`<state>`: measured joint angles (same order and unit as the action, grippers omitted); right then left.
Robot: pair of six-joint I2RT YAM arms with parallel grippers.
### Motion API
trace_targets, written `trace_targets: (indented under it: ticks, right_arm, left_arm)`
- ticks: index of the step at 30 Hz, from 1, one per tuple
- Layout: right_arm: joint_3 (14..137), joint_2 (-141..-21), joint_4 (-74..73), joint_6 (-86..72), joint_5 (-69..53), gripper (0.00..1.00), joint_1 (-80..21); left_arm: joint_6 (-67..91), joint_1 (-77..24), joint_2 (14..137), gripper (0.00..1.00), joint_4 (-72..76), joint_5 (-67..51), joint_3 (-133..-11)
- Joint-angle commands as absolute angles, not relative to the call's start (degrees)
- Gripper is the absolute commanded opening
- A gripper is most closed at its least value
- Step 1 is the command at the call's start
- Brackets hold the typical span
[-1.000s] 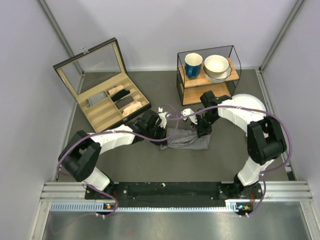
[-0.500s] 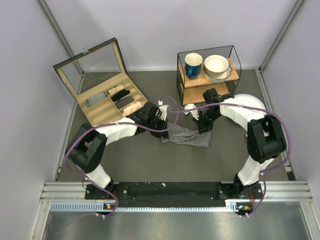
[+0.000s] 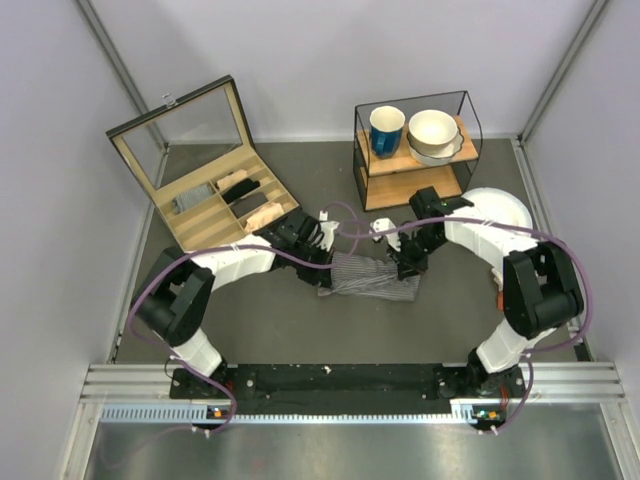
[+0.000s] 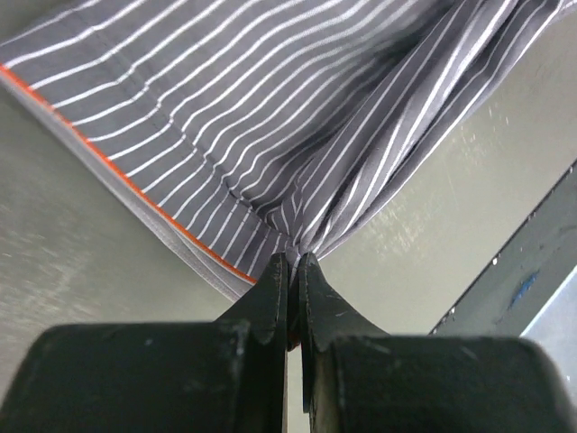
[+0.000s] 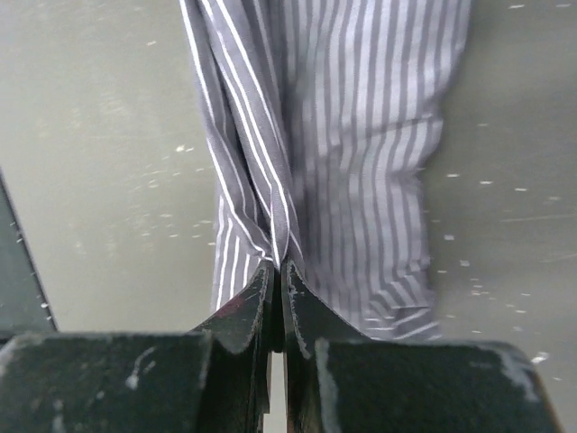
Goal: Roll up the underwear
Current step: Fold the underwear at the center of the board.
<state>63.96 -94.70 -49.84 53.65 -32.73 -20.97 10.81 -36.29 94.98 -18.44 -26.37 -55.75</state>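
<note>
The underwear, grey cloth with thin white stripes and an orange-edged waistband, lies in the middle of the table between both arms. My left gripper is shut on its left near corner; in the left wrist view the cloth bunches into the closed tips. My right gripper is shut on its near side, close to the right end; the right wrist view shows a fold of striped cloth pinched at the tips. The cloth is stretched between the two grippers.
A wooden compartment box with its lid up stands at the back left, with rolled fabrics in it. A wire-framed shelf with a blue mug and white bowls stands at the back right, close behind my right gripper.
Both grippers have moved the cloth's near edge only a little. The cloth has shifted and flattened between them. Both grips hold.
</note>
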Motion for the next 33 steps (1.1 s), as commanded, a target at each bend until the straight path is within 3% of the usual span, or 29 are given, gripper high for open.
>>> trace_targets:
  ticks: [1,11,33]
  right_arm:
    - [59.6,-88.43,-52.9,57.91,-36.3,0.0,-23.89]
    - [52.47,-80.16,-55.46,61.08,-37.7,0.0,-24.87]
    - [65.12,-91.58,-55.28,58.98,-36.04,0.0,-21.8]
  left_arm:
    - [11.33,-38.49,90.27,0.0,-20.3,-30.32,-51.42]
    - [15.03,-42.54,83.59,0.0,-19.25,-32.69,-43.07]
    - [7.65,-36.57,94.22,0.02,-24.87,-34.19,-56.78]
